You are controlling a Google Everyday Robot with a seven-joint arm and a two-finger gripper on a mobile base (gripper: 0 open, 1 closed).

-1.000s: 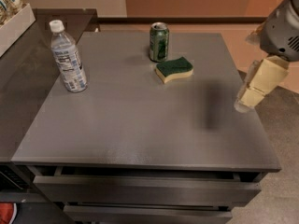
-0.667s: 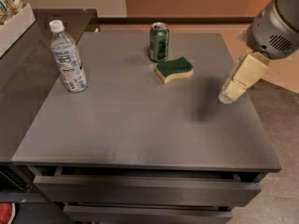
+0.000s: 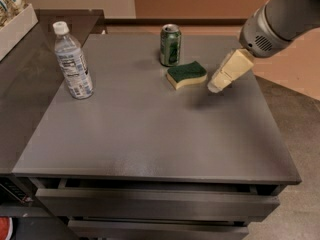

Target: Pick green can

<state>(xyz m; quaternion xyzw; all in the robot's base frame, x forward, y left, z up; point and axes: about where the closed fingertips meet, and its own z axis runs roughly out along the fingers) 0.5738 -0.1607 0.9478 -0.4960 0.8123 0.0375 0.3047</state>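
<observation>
The green can [image 3: 170, 45] stands upright at the far middle of the grey table [image 3: 150, 129], dark green with a silver top rim. My gripper [image 3: 218, 85] hangs above the table to the right of the can, just past the sponge, its cream-coloured fingers pointing down and left. The grey arm reaches in from the upper right. The gripper is apart from the can and holds nothing that I can see.
A green-and-yellow sponge [image 3: 186, 74] lies just in front and to the right of the can, between it and the gripper. A clear water bottle [image 3: 73, 62] stands at the far left. A white box [image 3: 15, 24] sits on the darker counter at left. Drawers run below the table's front edge.
The gripper has moved left and inward from the table's right edge toward the sponge and can. The can, sponge and bottle have not moved.
</observation>
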